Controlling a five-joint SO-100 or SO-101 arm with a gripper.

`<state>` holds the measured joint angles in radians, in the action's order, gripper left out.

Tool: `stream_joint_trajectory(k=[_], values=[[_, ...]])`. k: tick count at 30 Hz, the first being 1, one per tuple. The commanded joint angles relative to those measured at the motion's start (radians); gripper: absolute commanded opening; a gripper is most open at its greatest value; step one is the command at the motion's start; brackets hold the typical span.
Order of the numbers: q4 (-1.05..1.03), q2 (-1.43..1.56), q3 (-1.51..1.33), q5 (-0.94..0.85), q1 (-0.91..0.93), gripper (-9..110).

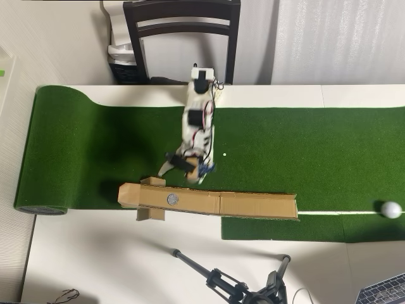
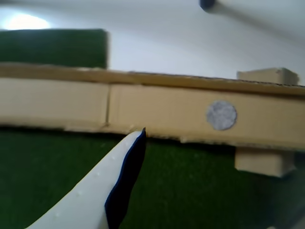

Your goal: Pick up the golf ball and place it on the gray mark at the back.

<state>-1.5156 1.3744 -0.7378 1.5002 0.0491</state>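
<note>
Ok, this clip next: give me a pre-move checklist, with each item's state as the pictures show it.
1. Golf ball located: ok, on the turf at the overhead view's far right edge.
2. Ball in the jaws: not ok, the gripper is far from it, beside the cardboard channel.
3. Gray mark unoccupied: ok, bare in both views.
4. Jaws open enough for the ball: ok, they are fully open.
5. Turf between gripper and ball free of obstacles: ok, only a tiny white dot.
</note>
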Motion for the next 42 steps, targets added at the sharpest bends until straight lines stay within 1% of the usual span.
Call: stream_joint_trajectory(k=[1,5,8,16,29,34,42], values=[[-0.061,0.245,0.095,-0.002,-0.003,67],[-0.175,0.39,0.08,-0.002,-0.003,67],[-0.178,0.492,-0.008,-0.003,-0.005,67],[-0.178,0.867,-0.348,0.008,0.008,67],[-0.173,1.543,-1.022,0.012,0.009,67],[-0.078,1.724,-1.258,0.003,-0.003,67],[0.16,1.947,-1.637,0.011,-0.006,67]])
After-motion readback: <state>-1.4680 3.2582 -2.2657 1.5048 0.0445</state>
